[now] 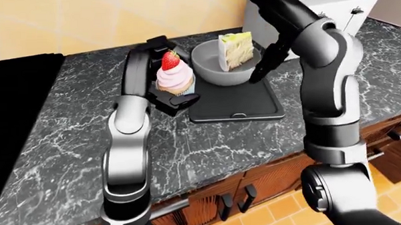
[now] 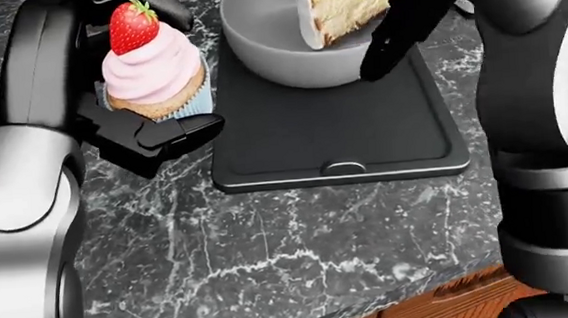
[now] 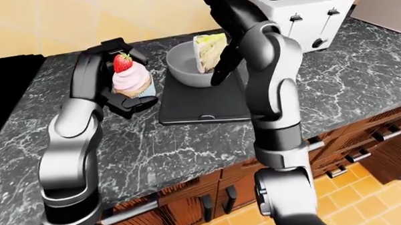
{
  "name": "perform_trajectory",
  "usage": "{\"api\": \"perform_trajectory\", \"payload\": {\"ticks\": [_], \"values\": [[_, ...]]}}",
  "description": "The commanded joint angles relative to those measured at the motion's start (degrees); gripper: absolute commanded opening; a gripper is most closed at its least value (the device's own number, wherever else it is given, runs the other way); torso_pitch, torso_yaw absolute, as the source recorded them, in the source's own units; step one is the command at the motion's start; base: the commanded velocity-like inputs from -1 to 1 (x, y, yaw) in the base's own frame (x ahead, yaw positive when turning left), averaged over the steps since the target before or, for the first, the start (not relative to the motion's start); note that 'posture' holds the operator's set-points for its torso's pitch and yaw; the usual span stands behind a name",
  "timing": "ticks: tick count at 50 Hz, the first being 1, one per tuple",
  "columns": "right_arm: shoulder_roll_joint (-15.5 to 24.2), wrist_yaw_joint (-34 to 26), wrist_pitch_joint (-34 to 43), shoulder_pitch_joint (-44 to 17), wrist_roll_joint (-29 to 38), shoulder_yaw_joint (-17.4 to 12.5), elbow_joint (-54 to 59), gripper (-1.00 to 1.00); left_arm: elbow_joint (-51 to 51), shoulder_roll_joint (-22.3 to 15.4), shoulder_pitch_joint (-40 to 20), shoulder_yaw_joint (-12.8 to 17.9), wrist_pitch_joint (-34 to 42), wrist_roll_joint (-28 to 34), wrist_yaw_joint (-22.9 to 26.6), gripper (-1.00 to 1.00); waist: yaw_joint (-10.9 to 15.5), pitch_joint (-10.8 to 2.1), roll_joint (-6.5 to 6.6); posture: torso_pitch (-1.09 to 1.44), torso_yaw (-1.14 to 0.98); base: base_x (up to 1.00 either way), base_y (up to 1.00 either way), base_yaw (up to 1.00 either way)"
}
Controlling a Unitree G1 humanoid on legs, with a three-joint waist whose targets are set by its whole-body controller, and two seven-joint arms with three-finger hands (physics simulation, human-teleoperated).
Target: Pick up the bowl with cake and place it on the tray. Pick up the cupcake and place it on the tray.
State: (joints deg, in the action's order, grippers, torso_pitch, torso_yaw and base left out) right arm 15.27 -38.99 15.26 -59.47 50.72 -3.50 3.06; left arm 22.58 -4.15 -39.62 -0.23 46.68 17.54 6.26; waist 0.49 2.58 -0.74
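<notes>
A grey bowl (image 2: 266, 47) with a slice of cake (image 2: 349, 4) stands on the top end of the black tray (image 2: 332, 137). My right hand (image 2: 391, 46) is at the bowl's right side, fingers straight and pointing away, open. My left hand (image 2: 155, 100) is shut on the pink cupcake (image 2: 152, 70) with a strawberry on top. It holds the cupcake upright just left of the tray's left edge, slightly above the dark marble counter (image 1: 208, 147).
A white toaster (image 3: 304, 13) stands at the top right, beyond the tray. A black stove (image 1: 13, 114) fills the counter's left end. The counter's edge and wooden cabinet drawers (image 1: 256, 185) run along the bottom.
</notes>
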Motion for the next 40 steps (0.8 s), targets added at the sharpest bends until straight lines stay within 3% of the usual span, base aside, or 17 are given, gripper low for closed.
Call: {"api": "perform_trajectory", "payload": {"ticks": [1,11,20,26,40], "values": [[1.3,-0.6,3.3,0.2,-2.0,-1.7,-5.7,1.0,0.9,0.7,-1.6,0.1,-2.9,0.2,-1.4,-1.0,-0.1,-1.6,-0.17,0.0,0.0,0.0,0.0,0.0],[5.6,1.3,9.2,7.3,-9.1,-4.0,-16.7,1.0,-6.0,4.9,-1.2,-1.6,-10.5,-1.5,-8.5,-1.0,-0.2,-1.78,-0.48,0.0,0.0,0.0,0.0,0.0],[5.8,2.5,10.2,9.5,-10.1,-3.8,-19.1,1.0,-5.4,7.6,-1.9,-4.1,-9.5,0.8,-10.5,-1.0,-0.6,-1.84,-0.64,0.0,0.0,0.0,0.0,0.0],[5.7,2.6,10.3,10.3,-10.1,-3.7,-19.7,1.0,-8.6,10.4,-0.8,-6.2,-13.1,2.9,-13.1,-1.0,-0.6,-1.93,-0.89,0.0,0.0,0.0,0.0,0.0],[5.4,2.6,10.1,11.1,-9.9,-3.6,-20.3,1.0,-18.3,12.0,-1.2,-5.3,-22.1,2.6,-18.7,-1.0,-0.6,-2.19,-1.09,0.0,0.0,0.0,0.0,0.0]]}}
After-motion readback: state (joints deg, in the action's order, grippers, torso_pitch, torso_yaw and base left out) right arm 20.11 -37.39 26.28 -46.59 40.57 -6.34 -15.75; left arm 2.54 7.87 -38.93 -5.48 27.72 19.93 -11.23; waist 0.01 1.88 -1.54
